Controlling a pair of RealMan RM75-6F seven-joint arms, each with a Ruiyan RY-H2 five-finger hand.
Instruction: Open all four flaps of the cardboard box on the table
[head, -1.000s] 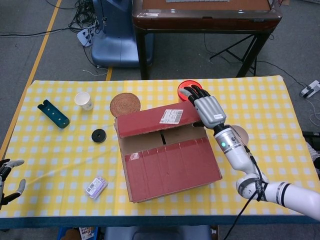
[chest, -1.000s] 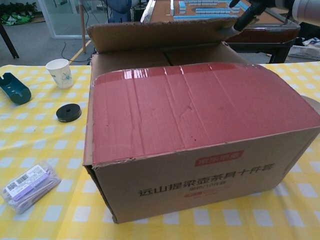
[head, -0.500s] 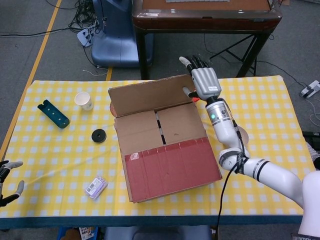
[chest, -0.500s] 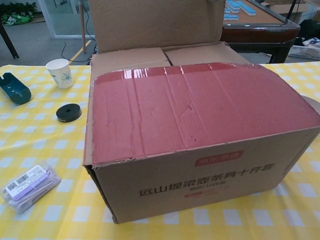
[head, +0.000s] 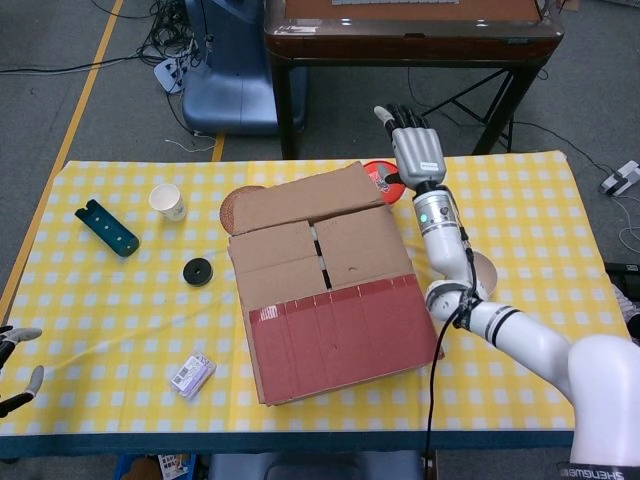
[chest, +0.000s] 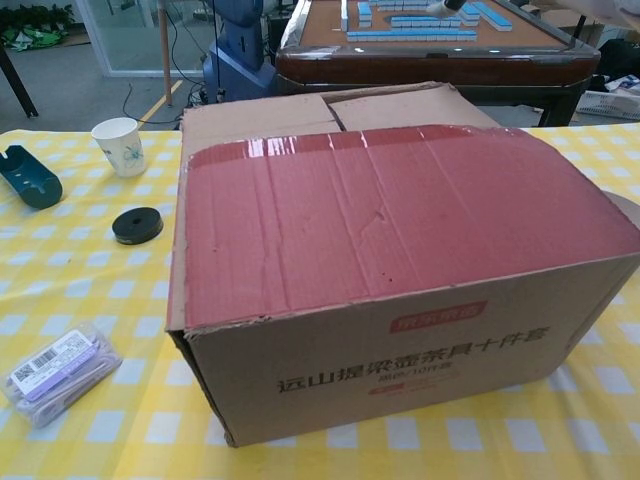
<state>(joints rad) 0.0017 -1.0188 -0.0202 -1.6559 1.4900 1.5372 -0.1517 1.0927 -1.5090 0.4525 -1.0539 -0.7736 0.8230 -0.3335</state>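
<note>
The cardboard box (head: 330, 300) sits mid-table. Its far flap (head: 305, 197) lies folded back outward, brown inside facing up. Two inner side flaps (head: 320, 252) lie flat and closed, meeting at a centre seam. The near flap (head: 340, 335), covered in red tape, is down over the front half; it fills the chest view (chest: 400, 210). My right hand (head: 412, 150) hovers beyond the box's far right corner, fingers stretched out and holding nothing. My left hand (head: 15, 365) shows at the table's near left edge, fingers apart and empty.
A paper cup (head: 167, 201), teal holder (head: 106, 228) and black disc (head: 198, 271) lie left of the box. A woven coaster (head: 236, 204) and red round item (head: 379, 176) sit behind it, partly covered by the far flap. A wrapped packet (head: 192, 373) lies near left.
The far flap swung from barely lifted, through upright, to lying folded back outward. My right hand let it go and rose up and away behind the box. The left hand barely moved.
</note>
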